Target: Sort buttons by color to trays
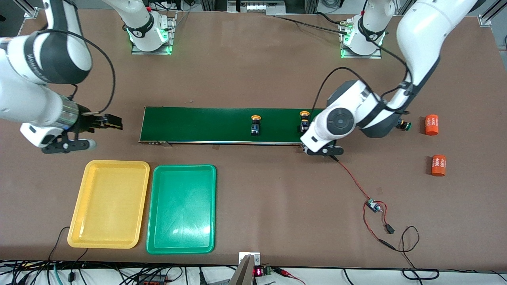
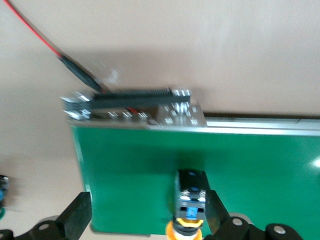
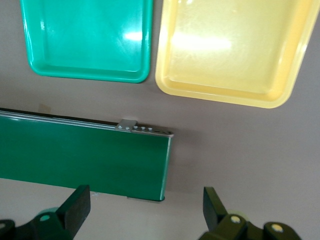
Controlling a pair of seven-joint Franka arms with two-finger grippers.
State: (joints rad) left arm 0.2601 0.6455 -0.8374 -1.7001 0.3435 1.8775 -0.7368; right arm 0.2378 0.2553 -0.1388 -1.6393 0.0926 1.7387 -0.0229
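Conveyor belt (image 1: 222,125) as landmark: your left gripper (image 2: 145,220) hangs over the belt's end toward the left arm, jaws spread, with a yellow-capped button (image 2: 190,202) lying on the belt just inside one finger (image 2: 216,212); the other finger (image 2: 79,216) stands well off, so the button sits off-centre in the gap. Its long axis runs across the belt, orange cap pointing toward the gripper, black-and-blue body away. A second yellow-capped button (image 1: 256,125) lies mid-belt, parallel to the first, cap toward the arm bases. A green-capped button (image 1: 404,125) rests on the brown table off that same belt end, partly hidden by the left arm. Your right gripper (image 3: 145,212), also spread and holding nothing, is moving over the table off the belt's other end. The glossy moulded yellow tray (image 1: 109,204) and green tray (image 1: 182,208) lie side by side, nearer the front camera than the belt. The belt surface looks matte, with metal edging.
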